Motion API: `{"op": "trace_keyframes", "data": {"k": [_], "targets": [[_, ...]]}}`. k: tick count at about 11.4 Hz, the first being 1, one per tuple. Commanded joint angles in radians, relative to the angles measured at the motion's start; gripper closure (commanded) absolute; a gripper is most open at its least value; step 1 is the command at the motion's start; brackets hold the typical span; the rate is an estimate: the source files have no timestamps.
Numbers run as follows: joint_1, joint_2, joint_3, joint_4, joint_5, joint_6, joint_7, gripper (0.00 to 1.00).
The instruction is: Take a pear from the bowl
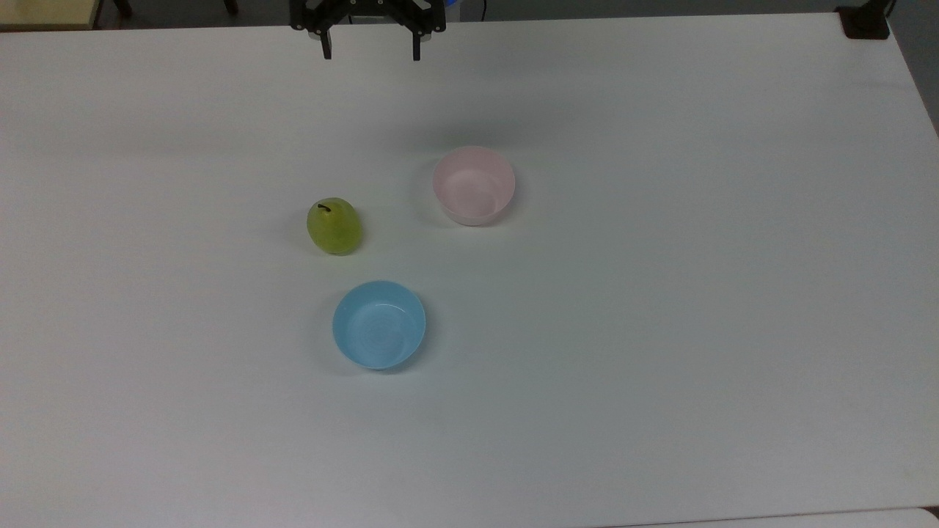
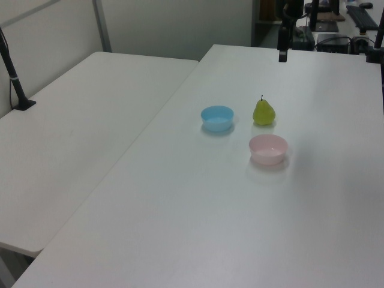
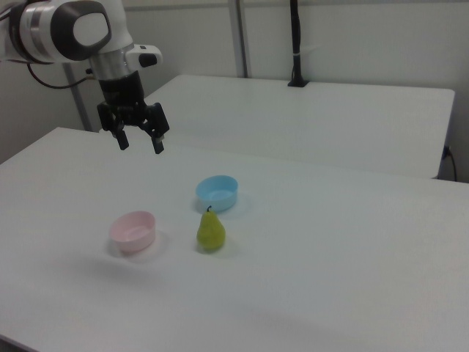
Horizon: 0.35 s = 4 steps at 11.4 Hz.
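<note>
White table (image 1: 660,330) held everything. Gripper (image 3: 140,141) hung high above it w/ jaws spread wide, holding nothing. Pink bowl (image 1: 474,185) and blue bowl (image 1: 378,324) sat apart; pear (image 1: 334,226) stood upright on the table near them, outside both.

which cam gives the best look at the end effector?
Right view: the whole end effector shows, fingers spread, above the table. Top view catches it cut by the upper edge; left view shows it edge-on as a dark bar.
</note>
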Motion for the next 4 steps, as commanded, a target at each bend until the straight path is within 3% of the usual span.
{"op": "trace_keyframes", "data": {"k": [1,4], "targets": [[0.010,-0.025,-0.013,-0.015,0.014,-0.025,0.027,0.00],[0.007,-0.025,-0.015,-0.014,0.017,-0.025,0.027,0.00]]}}
